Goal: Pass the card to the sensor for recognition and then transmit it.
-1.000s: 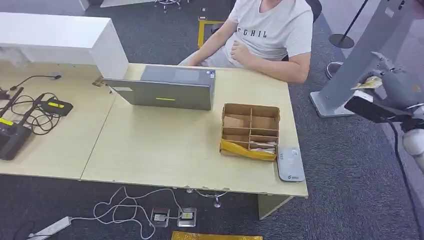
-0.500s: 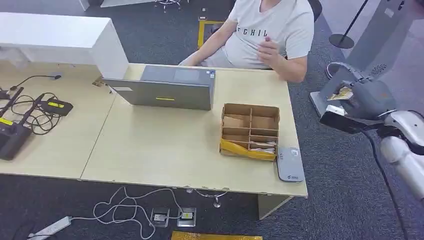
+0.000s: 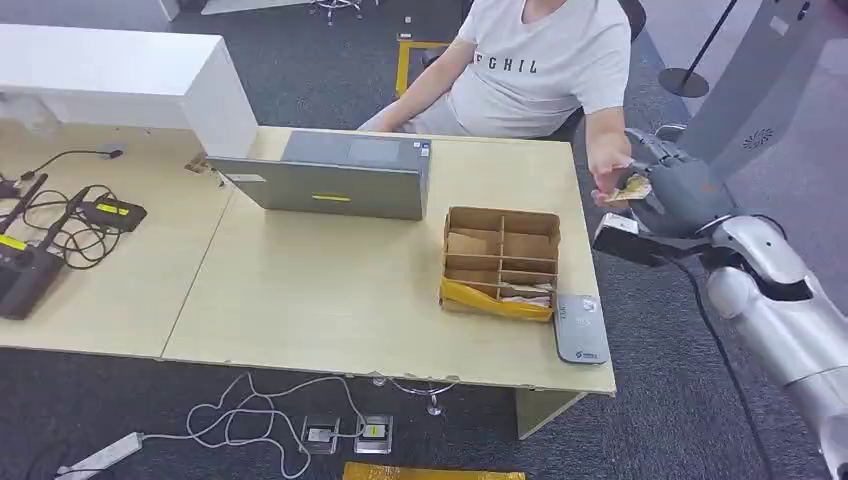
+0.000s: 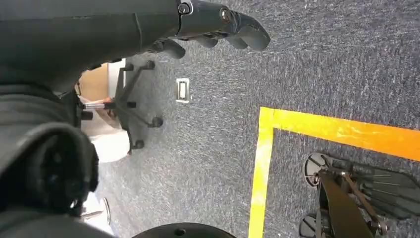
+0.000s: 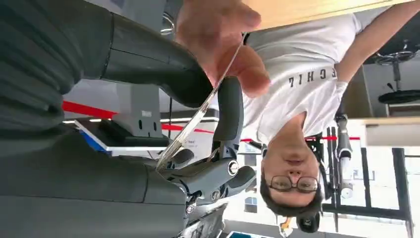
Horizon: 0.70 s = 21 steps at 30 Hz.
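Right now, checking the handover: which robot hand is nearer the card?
Right. The right hand holds the card; the left hand hangs over the carpet.

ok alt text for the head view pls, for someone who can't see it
The robot's right hand holds a card out beyond the desk's far right corner, where a seated person's hand touches it. On the wooden desk sit an open grey laptop, a compartmented cardboard box and a grey card sensor.

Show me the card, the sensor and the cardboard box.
card (image 3: 634, 187), head view, its visible face in the right hand
sensor (image 3: 581, 328), head view, middle of grey top
cardboard box (image 3: 501, 212), head view, far rim
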Available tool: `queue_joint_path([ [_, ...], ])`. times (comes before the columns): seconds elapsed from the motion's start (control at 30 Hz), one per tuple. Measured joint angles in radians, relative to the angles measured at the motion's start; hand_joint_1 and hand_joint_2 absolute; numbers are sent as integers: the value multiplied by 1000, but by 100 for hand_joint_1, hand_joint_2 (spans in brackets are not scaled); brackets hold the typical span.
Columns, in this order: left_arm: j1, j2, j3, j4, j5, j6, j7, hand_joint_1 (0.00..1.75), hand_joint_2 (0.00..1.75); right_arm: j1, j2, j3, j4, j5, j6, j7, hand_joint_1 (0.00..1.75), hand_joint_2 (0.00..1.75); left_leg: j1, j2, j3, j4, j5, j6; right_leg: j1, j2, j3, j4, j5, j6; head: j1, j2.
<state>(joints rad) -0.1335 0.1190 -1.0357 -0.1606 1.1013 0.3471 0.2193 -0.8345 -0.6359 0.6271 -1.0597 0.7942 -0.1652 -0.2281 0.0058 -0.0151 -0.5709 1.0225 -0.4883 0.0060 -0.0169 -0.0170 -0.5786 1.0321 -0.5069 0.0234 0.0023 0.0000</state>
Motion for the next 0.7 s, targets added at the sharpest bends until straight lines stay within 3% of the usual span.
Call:
queue_joint_path([
  [0.27,0,5,-18,0,-8,-1,0,0,0,2,21,0,26,11,-7,3,175,175,0,0,0,0,0,0,0,0,0,0,0,0,0,0],
  [0.3,0,6,-19,0,-8,-1,0,0,0,3,21,0,30,11,-9,3,24,175,0,0,0,0,0,0,0,0,0,0,0,0,0,0],
  [0.43,0,6,-20,0,-8,-1,3,0,0,8,21,-1,42,12,-23,2,24,175,0,0,0,0,0,0,0,0,0,0,0,0,0,0],
  [0.47,0,6,-21,0,-8,-1,3,0,0,10,21,-1,45,12,-26,2,0,175,0,0,0,0,0,0,0,0,0,0,0,0,0,0],
  [0.53,0,6,-22,0,-8,-1,3,0,0,13,21,-1,51,12,-30,2,0,175,0,0,0,0,0,0,0,0,0,0,0,0,0,0],
  [0.57,0,7,-23,0,-8,-1,3,0,0,14,21,-2,53,12,-33,2,0,0,0,0,0,0,0,0,0,0,0,0,0,0,0,0],
  [0.7,0,8,-27,0,-8,-1,3,0,0,20,21,-2,61,5,-30,-7,0,0,0,0,0,0,0,0,0,0,0,0,0,0,0,0],
])
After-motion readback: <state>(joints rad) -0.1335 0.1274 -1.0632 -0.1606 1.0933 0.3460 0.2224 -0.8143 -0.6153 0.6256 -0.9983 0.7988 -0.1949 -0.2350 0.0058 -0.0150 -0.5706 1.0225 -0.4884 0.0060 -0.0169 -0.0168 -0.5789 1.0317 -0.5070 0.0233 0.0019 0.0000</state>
